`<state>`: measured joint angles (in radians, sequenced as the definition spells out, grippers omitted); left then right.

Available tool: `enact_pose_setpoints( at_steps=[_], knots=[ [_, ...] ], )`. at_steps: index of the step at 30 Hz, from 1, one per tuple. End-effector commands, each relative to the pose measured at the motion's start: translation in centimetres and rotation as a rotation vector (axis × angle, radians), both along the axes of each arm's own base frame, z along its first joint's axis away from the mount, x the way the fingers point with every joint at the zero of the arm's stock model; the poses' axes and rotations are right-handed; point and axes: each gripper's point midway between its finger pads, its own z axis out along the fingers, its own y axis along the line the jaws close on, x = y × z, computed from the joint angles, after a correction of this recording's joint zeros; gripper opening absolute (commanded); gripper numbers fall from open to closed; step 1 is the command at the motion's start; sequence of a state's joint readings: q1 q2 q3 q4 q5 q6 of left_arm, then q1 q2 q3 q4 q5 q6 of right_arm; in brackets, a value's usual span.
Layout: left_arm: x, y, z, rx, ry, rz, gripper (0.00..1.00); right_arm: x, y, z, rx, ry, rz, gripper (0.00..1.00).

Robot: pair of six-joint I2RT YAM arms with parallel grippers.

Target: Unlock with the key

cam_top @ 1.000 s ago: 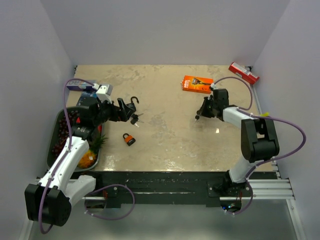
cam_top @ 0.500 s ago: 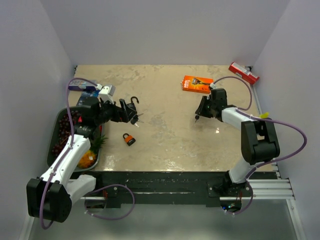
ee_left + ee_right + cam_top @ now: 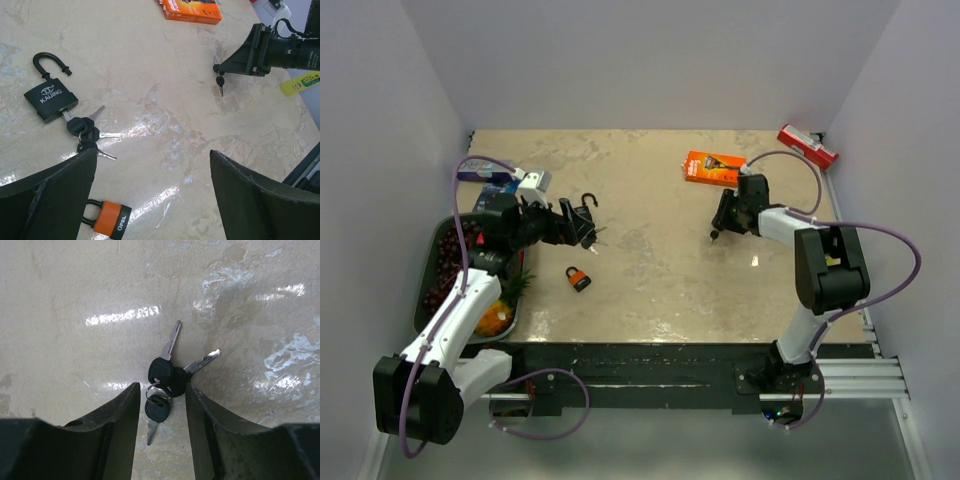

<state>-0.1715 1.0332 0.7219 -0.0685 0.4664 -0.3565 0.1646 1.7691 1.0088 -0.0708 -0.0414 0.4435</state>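
Straddling the key bunch (image 3: 167, 375), the right end effector (image 3: 162, 387) is set low over the surface (image 3: 75, 290) with its fingers part-way apart. A gap is seen beside the black key heads, so the bunch is not clamped and is judged to lie loose between the fingers. Whether a grasp or a release is in hand cannot be told.

The left end effector (image 3: 152, 152) is spread wide and nothing is held in it. Ahead of it and to its left lies a black padlock (image 3: 51, 97), its shackle lifted free at one end and a key seated in its keyway, so that lock is judged already opened. Beside its left finger lies an orange padlock (image 3: 111, 222), whose shackle looks shut. This one is taken as not yet unlocked, and the loose bunch is judged to be meant for it.

The next move would call for one key head to be pinched squarely, with its blade left projecting beyond the fingertips. It would then need to be carried well across to the orange padlock, which would have to be steadied.

Three keys are fanned from the ring. One blade points ahead of the right end effector, leaning slightly right, a second ahead and to the right, and a third back toward the wrist. The bunch's long axis runs roughly along the gap between the fingers.
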Motion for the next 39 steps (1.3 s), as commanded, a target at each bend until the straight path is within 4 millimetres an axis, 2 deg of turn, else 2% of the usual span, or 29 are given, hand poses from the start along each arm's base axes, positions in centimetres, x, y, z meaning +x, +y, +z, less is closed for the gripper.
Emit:
enact_pose_setpoints(
  at_steps=[1, 11, 17, 21, 28, 32, 39],
  knots=[
    [0.4, -0.2, 1.1, -0.018, -0.045, -0.008, 0.98, 2.1, -0.1, 1.4, -0.011, -0.059, -0.007, 0.45],
    [0.4, -0.1, 0.9, -0.016, -0.039, -0.005, 0.98, 2.6, -0.1, 1.1, -0.026, -0.073, 0.013, 0.45],
    [0.4, -0.1, 0.8, -0.017, -0.035, -0.006, 0.98, 2.7, -0.2, 2.8, -0.028, -0.116, 0.008, 0.45],
    [0.5, -0.1, 0.8, -0.018, -0.033, -0.004, 0.98, 3.0, -0.1, 3.1, -0.027, -0.127, 0.012, 0.44],
    [0.5, -0.1, 0.7, -0.018, -0.031, -0.004, 0.98, 3.1, 0.3, 2.4, -0.017, -0.115, 0.029, 0.41],
    [0.5, -0.2, 0.7, -0.017, -0.03, -0.008, 0.98, 3.9, 0.6, 2.6, -0.007, -0.127, 0.032, 0.41],
    [0.5, -0.2, 0.7, -0.017, -0.031, -0.006, 0.98, 3.7, 0.7, 0.9, 0.003, -0.086, 0.024, 0.41]
  ],
)
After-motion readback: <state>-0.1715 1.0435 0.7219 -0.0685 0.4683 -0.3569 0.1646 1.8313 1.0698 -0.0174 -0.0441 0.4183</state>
